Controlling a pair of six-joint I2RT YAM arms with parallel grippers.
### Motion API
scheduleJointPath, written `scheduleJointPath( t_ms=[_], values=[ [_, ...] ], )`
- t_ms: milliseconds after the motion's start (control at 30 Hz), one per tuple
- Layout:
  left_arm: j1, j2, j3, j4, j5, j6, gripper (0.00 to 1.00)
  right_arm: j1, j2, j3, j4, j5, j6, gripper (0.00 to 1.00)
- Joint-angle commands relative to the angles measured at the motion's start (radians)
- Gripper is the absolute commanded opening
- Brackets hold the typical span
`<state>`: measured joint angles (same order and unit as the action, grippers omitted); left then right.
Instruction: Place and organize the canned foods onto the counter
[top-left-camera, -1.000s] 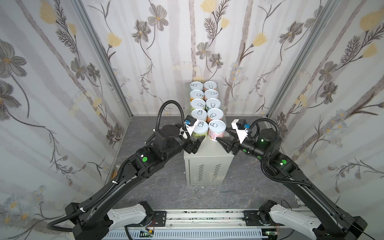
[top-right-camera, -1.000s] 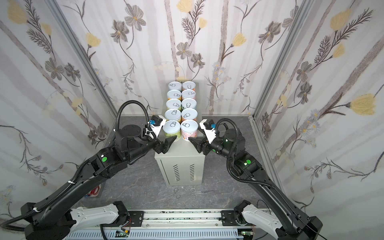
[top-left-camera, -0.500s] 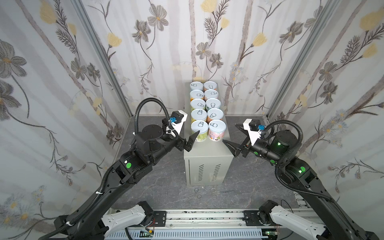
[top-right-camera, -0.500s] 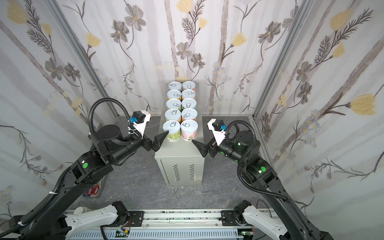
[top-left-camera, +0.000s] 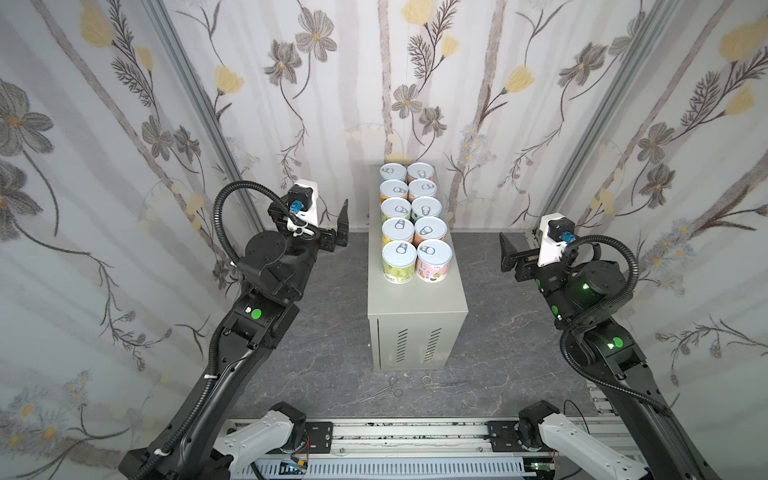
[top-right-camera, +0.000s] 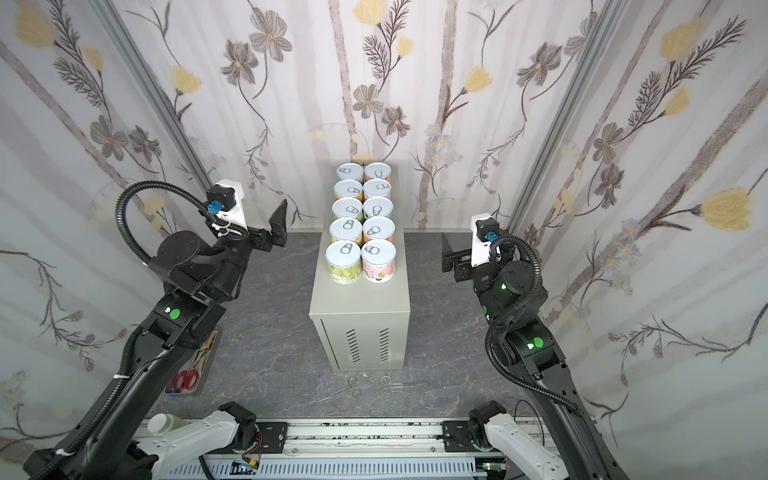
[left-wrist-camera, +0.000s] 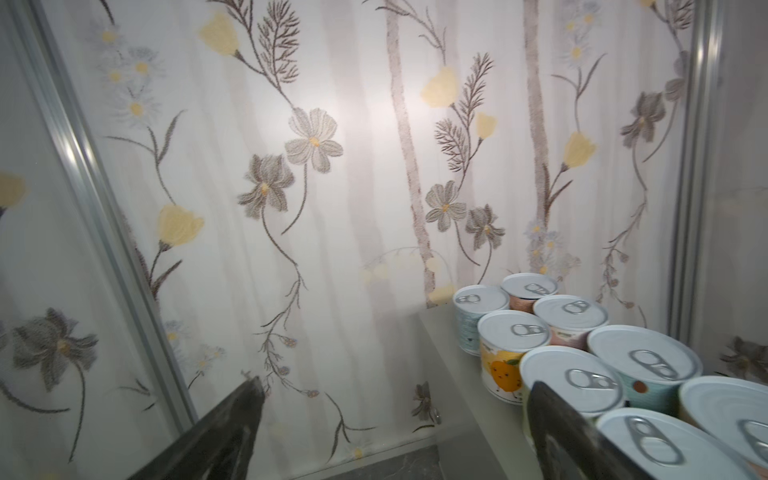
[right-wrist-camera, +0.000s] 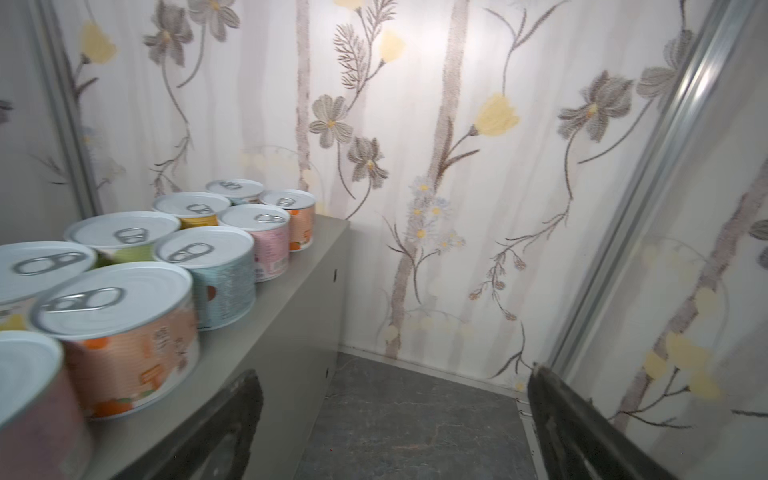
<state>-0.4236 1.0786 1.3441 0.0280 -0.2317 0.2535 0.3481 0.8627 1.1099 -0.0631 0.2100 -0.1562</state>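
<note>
The flowery walls (top-left-camera: 345, 83) stand all around, and the dark stone floor (top-left-camera: 328, 332) lies below. A long rail (top-left-camera: 415, 440) runs across at 6 o'clock. From it rise the left arm (top-left-camera: 249, 324) at 8 o'clock and the right arm (top-left-camera: 594, 332) at 4 o'clock.

In the middle stands the counter (top-left-camera: 415, 299), a tall grey box with slots on its front. All ten canned foods (top-left-camera: 426, 208) stand upright on its top. They sit close together in two rows of five, from the 12 o'clock edge to well past the middle. The two nearest are a green can (top-left-camera: 399, 262) and a pink can (top-left-camera: 434, 259).

The left gripper (top-left-camera: 340, 228) hangs at 9 o'clock from the cans, well apart from the counter. Its jaws are spread wide and hold nothing. The right gripper (top-left-camera: 509, 253) hangs at 3 o'clock, also well apart, jaws wide with nothing in them.

In a top view, a tray (top-right-camera: 203, 353) lies under the left arm at 8 o'clock with red scissors (top-right-camera: 185, 380) in it. A white-capped bottle (top-right-camera: 166, 422) sits at 7 o'clock. Two thin metal clamps (top-left-camera: 390, 390) lie on the floor near the counter at 6 o'clock.
</note>
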Motion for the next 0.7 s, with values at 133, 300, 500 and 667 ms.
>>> scheduleJointPath(
  t_ms=[133,300,500,667],
  values=[
    [0.209,0.079,-0.163,0.204,0.039,-0.162,1.00,-0.155,0.059,-0.195,0.299,0.014,0.115,1.00],
    [0.303,0.048,-0.432,0.378,0.028,-0.209,1.00,-0.198,0.058,-0.443,0.509,0.045,0.130,1.00],
    [0.353,0.015,-0.773,0.681,0.036,-0.226,1.00,-0.227,0.085,-0.653,0.680,0.041,0.156,1.00],
    [0.383,0.044,-0.933,0.796,0.036,-0.280,1.00,-0.230,0.163,-0.742,0.713,0.071,0.199,1.00]
  ],
)
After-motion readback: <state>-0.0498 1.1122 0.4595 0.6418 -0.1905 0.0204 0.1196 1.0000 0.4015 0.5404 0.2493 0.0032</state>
